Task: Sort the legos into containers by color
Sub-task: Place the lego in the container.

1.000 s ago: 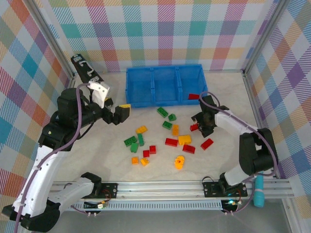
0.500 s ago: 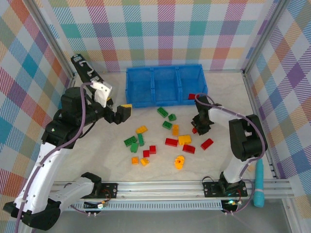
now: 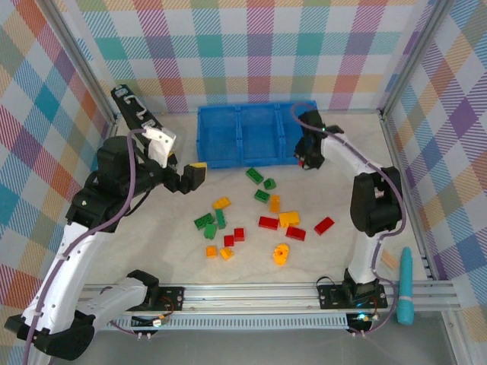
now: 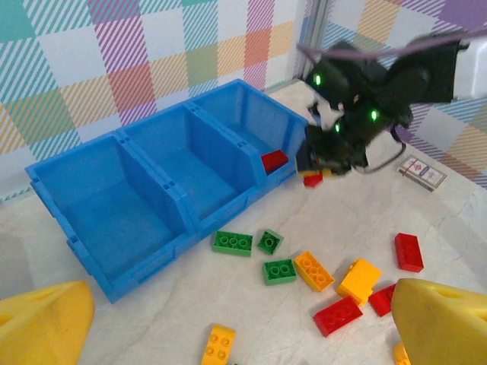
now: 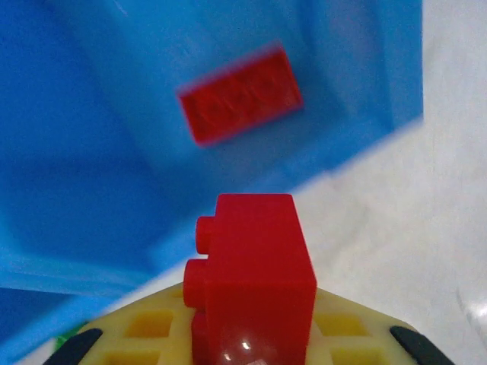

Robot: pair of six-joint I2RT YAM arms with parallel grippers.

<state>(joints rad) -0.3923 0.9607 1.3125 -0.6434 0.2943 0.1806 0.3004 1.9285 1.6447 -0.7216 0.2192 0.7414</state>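
Pinching a red lego (image 5: 251, 281), right fingers (image 5: 148, 328) hang by the bin (image 4: 137, 262); left fingers (image 4: 46, 327) gape.

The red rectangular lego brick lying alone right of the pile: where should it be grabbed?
Pinch that red rectangular plastic lego brick across its two long sides, coming straight down from above. It lies flat and slanted on the pale table, with bare surface along both long sides, so the narrow width is easiest to span.

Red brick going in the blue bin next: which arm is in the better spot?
Right. The right gripper holds a red brick beside the bin's right compartment, where another red brick lies. The left gripper is open and farther off.
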